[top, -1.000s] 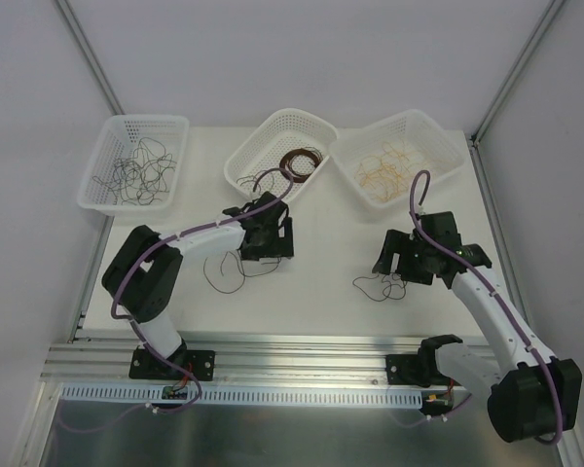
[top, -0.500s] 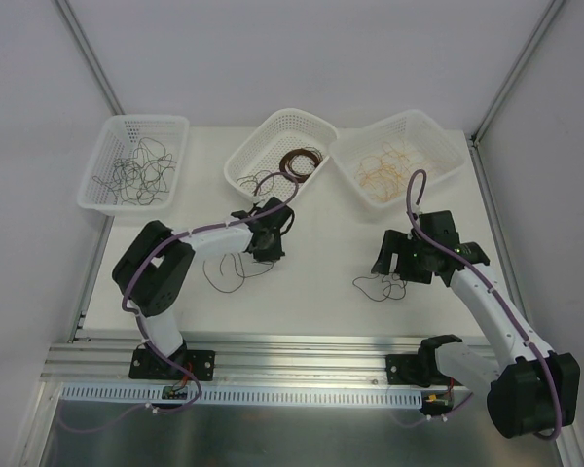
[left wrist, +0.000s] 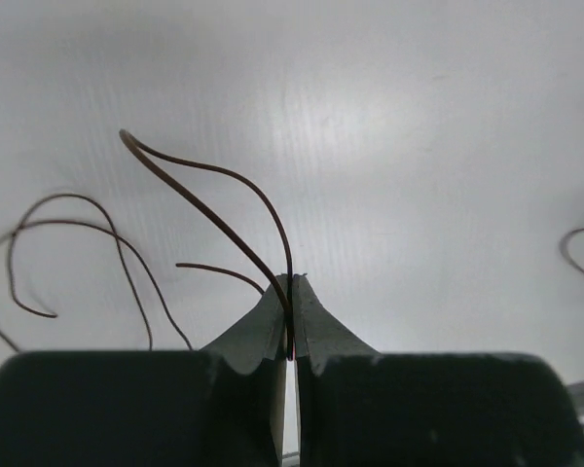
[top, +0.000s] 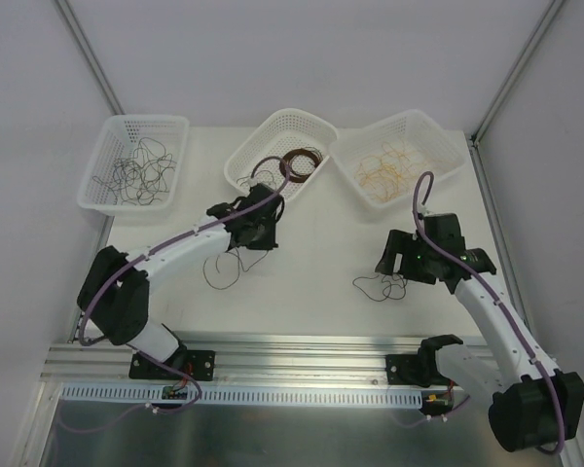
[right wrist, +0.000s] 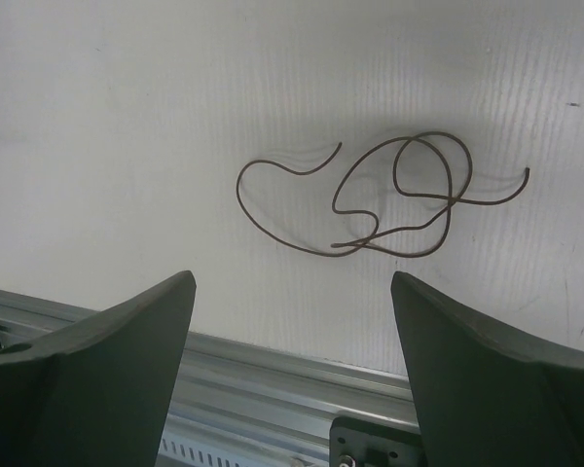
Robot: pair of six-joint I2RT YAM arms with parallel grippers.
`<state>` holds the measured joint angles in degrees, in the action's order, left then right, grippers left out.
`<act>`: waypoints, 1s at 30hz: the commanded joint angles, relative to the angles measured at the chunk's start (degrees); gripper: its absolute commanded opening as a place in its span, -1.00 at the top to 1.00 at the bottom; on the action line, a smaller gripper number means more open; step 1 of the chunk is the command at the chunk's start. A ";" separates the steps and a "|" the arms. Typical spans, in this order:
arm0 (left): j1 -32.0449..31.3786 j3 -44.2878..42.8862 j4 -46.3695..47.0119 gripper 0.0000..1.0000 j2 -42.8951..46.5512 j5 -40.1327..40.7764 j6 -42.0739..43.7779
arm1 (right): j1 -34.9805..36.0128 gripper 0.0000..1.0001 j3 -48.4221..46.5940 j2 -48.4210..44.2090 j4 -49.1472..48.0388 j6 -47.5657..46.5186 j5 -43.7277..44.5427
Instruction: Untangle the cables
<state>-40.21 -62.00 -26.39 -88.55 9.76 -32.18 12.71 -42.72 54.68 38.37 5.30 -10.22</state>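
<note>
Top external view: white table [top: 321,224] with three white mesh baskets in a row along the far side. In the middle basket [top: 239,165], a dark brown coil [top: 300,162]. Left of the middle basket, a left basket [top: 146,119] of thin black cables [top: 136,173]; right of the middle basket, a right basket [top: 444,133] of tan-orange cables [top: 384,167]. Just in front of the middle basket, slightly to its left, the left jaws pressed together, pinching a thin dark brown cable [top: 224,272] whose loose loops trail nearer on the table. Left wrist view: the same pinched cable [left wrist: 214,209] rising from between the closed tips, arching up and to the left, with further curls lying beside it. Well to the right of the middle basket and nearer, the right jaws spread wide, holding nothing. Right wrist view: a second dark brown cable [right wrist: 389,199] lying flat on the table in a few crossed loops, beyond the open tips and clear of both. Same cable [top: 384,287] in the top view, just to the near left of the right jaws.
</note>
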 commanded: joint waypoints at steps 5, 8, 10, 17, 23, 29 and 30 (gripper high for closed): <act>-0.58 -23.41 -8.84 1.00 8.83 2.37 11.88 | 0.47 -0.73 -2.01 -7.21 4.78 0.85 -0.50; -0.58 -31.76 -9.20 1.00 8.75 2.89 11.88 | 0.39 -0.73 -3.24 -8.71 5.84 -0.37 -5.41; -0.49 -38.68 -9.38 1.00 7.96 4.65 11.53 | 0.39 -0.74 -4.65 -8.54 8.02 -1.86 -7.18; 0.74 -63.22 -9.38 0.97 -0.89 6.85 15.74 | 1.44 -0.74 -5.36 -12.65 9.44 -3.72 -9.99; 5.39 -80.64 -5.17 0.97 -7.24 -2.54 15.23 | 1.44 -0.73 -5.45 -13.81 11.20 -4.95 -7.19; 12.25 -76.18 9.68 0.97 -7.42 -10.29 12.76 | 1.44 -0.73 -6.15 -14.06 11.12 -1.79 -3.93; 14.43 -74.25 11.17 0.99 -7.77 -10.72 12.50 | 1.44 -0.74 -5.97 -14.33 10.94 -0.74 -3.67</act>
<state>-29.21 -138.96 -24.69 -95.53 3.49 -19.18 13.82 -46.72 41.54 48.84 2.50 -15.81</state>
